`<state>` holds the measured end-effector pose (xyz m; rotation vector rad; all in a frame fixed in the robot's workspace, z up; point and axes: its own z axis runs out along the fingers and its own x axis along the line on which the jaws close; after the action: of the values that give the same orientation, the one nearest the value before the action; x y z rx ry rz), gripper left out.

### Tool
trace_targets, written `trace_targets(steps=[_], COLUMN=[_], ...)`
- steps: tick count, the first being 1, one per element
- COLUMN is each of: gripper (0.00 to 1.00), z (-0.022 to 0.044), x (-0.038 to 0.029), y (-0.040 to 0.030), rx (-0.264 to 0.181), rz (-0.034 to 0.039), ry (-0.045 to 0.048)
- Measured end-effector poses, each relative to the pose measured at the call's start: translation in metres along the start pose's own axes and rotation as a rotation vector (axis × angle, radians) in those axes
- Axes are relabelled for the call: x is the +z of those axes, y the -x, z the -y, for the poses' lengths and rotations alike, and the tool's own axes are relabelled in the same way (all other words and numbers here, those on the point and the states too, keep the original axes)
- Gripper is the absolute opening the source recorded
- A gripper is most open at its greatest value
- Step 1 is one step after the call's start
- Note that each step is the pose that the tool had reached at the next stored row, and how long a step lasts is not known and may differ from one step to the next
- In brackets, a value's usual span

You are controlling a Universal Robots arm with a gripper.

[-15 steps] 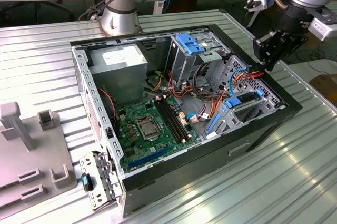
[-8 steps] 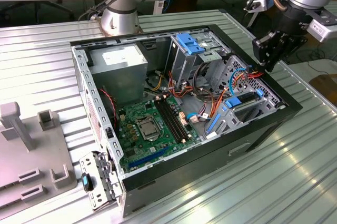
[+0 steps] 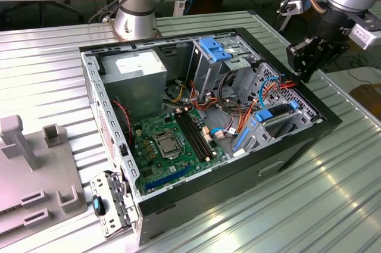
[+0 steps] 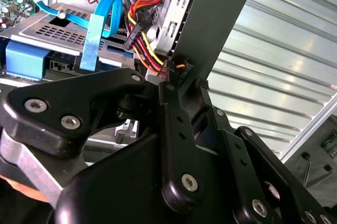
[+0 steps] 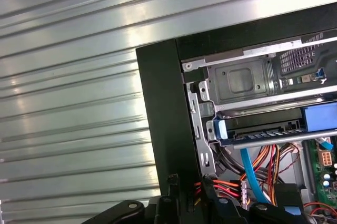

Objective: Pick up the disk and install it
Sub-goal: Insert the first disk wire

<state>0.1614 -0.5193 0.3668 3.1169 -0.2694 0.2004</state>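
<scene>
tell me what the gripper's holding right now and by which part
Nothing, it seems: the gripper hangs at the wall of the computer case, apart from the disk, which sits inside it.

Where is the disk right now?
In the exterior view, the disk sits inside the computer case, in the drive cage at that view's right, beside the orange cables and close to the claw.
</scene>
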Motion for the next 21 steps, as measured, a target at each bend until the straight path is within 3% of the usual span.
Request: trace_targets(steps=[1, 2, 10, 19, 21], gripper=[0.3, 0.22, 0.22, 0.22, 0.16], z=[0.0, 0.0, 0.0005, 0.0036, 0.0035], x=[0.0, 0.0, 0.0002, 0.0013, 0.0], y=[0.0, 0.0, 0.0001, -0.0006, -0.0007], rx=[0.0, 0.001, 0.004, 0.01, 0.01], rz=[0.0001, 0.0003, 0.0016, 0.0013, 0.0014], ry=[-0.0007, -0.0018, -0.0089, -0.0078, -0.008])
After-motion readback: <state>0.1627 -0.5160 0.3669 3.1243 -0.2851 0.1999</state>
